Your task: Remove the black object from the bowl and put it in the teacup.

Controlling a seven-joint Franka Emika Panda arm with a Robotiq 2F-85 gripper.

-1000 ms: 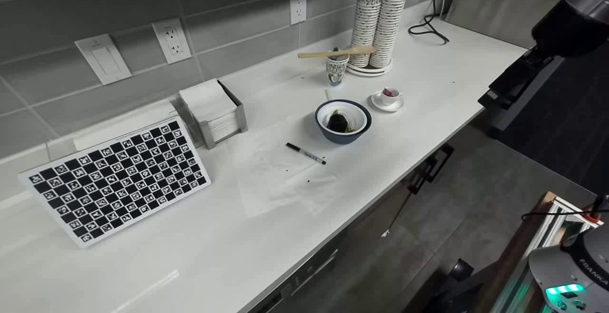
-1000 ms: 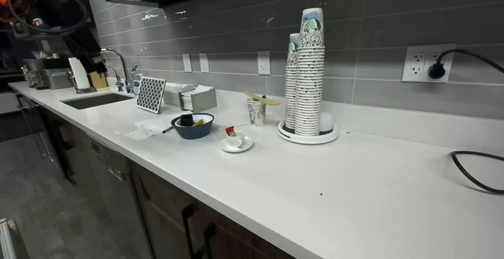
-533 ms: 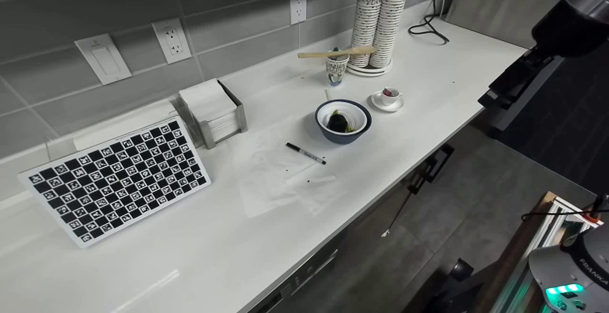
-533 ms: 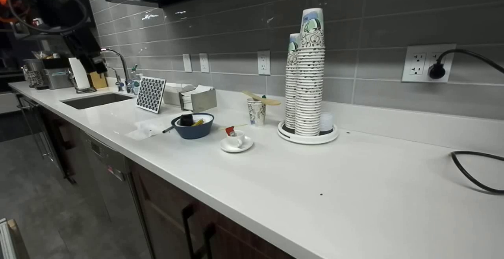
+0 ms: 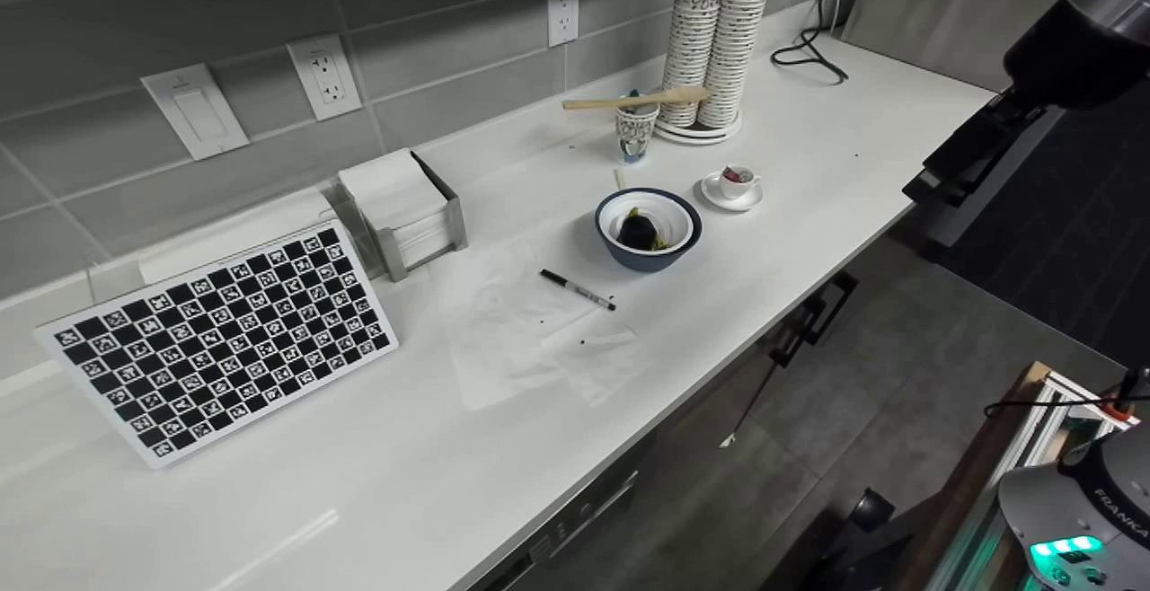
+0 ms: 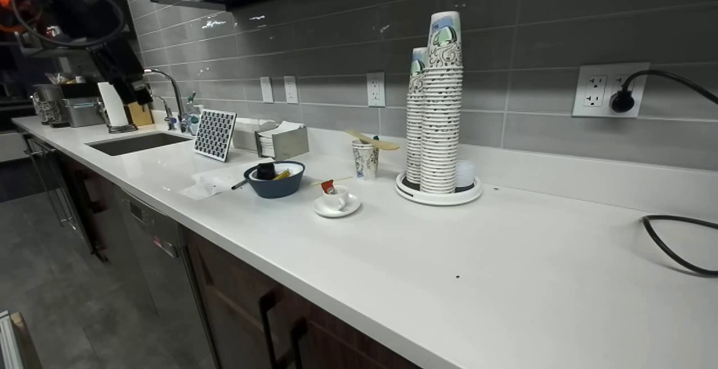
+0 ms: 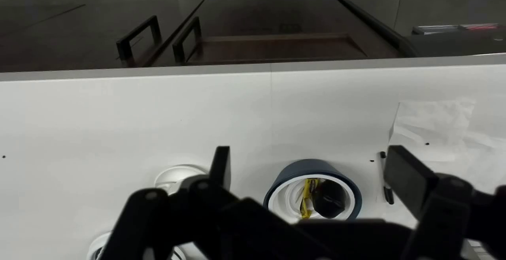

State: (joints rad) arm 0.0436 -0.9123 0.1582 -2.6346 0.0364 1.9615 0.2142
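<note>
Tool (image 7: 309,153) hangs well apart from the bowl (image 7: 308,166), jaws spread, nothing held. Black lump (image 7: 329,198) sits inside the bowl beside a yellow packet (image 7: 306,200), seemingly touching. Likely trouble: packet pinched along with the lump, since they crowd each other; off-centre descent clipping the rim, tipping the bowl. Teacup (image 6: 336,198) already holds a red item (image 6: 327,186), so the lump may roll off onto the tabletop (image 6: 392,257).

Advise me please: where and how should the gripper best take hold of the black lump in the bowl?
Probably grip the rounded black lump high on opposite sides, coming from above, since the rim of the blue bowl surrounds it; choose sides clear of the yellow packet beside it.
</note>
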